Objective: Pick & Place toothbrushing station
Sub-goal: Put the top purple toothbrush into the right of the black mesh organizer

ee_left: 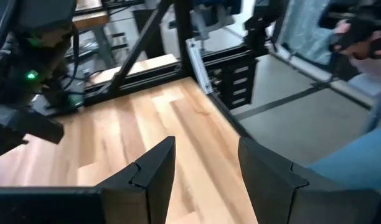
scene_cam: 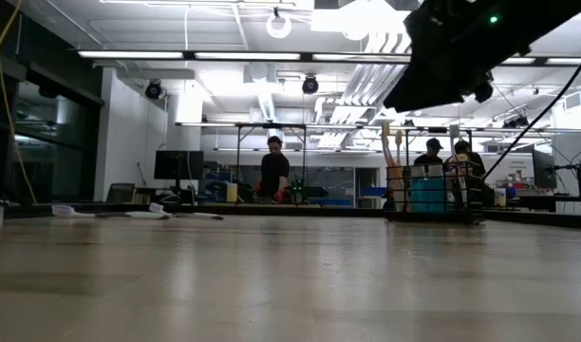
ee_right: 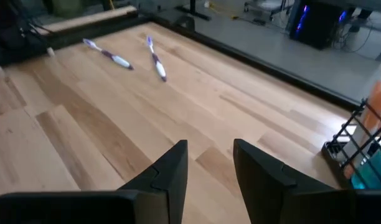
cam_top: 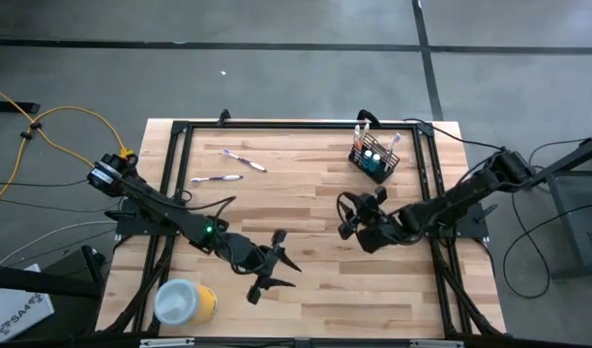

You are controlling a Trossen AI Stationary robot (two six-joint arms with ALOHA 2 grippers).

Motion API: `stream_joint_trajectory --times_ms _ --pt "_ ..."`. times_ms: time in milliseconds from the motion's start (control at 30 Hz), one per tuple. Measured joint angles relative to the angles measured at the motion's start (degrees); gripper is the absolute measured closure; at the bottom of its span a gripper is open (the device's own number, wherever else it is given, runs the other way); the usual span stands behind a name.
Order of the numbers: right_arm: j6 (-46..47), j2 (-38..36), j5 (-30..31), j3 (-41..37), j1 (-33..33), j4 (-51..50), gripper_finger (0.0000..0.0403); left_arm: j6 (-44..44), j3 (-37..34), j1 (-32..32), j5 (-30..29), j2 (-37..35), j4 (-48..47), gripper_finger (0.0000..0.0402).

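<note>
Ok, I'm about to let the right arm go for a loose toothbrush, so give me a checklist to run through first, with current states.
1. Right gripper empty, fingers apart: ok.
2. Two toothbrushes lie loose on the table, one nearer the back edge, the other in front of it, apart from each other: ok.
3. Wire-mesh holder upright near the back right corner: ok.
4. Left gripper open near the front edge, away from the toothbrushes: ok.
5. Room left in the wire-mesh holder for more: cannot tell.
</note>
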Motion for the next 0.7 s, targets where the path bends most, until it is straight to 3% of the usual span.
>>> stream_joint_trajectory --times_ms 200,367,700 --pt "-1.7 0.0 -4.9 0.0 -2.4 2.2 0.0283 -3.3 0.0 1.3 -4.3 0.0 -3.1 0.0232" --pt "-1.7 0.0 -5.0 0.0 -1.8 2.0 0.0283 -6.9 0.0 4.0 -5.7 0.0 -6.6 0.0232" --pt "-1.7 0.0 -5.1 0.0 -0.3 2.0 0.0283 -6.9 0.0 14.1 -16.3 -2.4 -21.2 0.0232"
